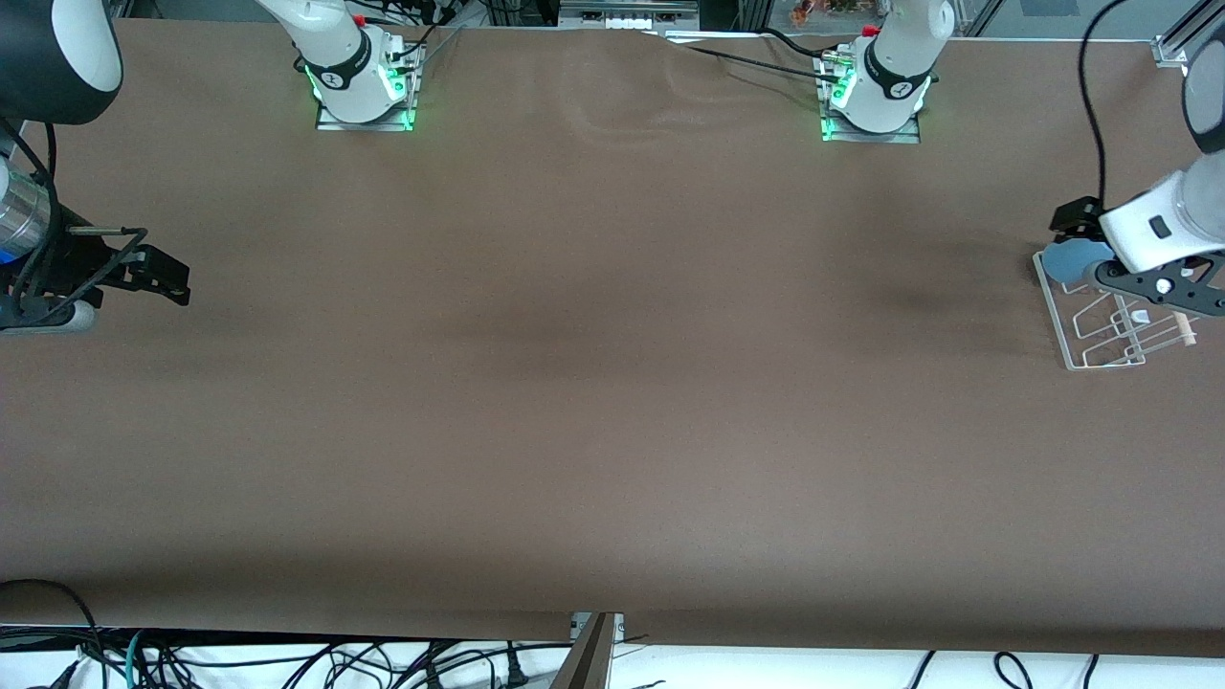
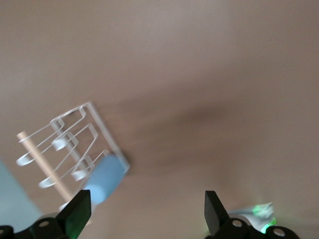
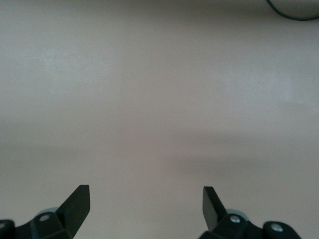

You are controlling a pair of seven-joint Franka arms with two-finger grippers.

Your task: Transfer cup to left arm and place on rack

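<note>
The light-blue cup (image 1: 1067,258) rests on the white wire rack (image 1: 1077,335), at the rack's end farther from the front camera, near the left arm's end of the table. My left gripper (image 1: 1077,230) hovers high above the cup and that end of the rack. In the left wrist view it (image 2: 144,214) is open and empty, with the cup (image 2: 104,177) lying tilted on the rack (image 2: 94,117) just outside one fingertip (image 2: 79,209). My right gripper (image 1: 167,277) waits open and empty over the right arm's end of the table, and its wrist view (image 3: 144,206) shows only bare cloth.
A pale wooden rod (image 1: 1185,330) runs along one side of the rack and also shows in the left wrist view (image 2: 42,162). Brown cloth (image 1: 612,383) covers the table. Both arm bases (image 1: 364,86) stand along the table's edge farthest from the front camera.
</note>
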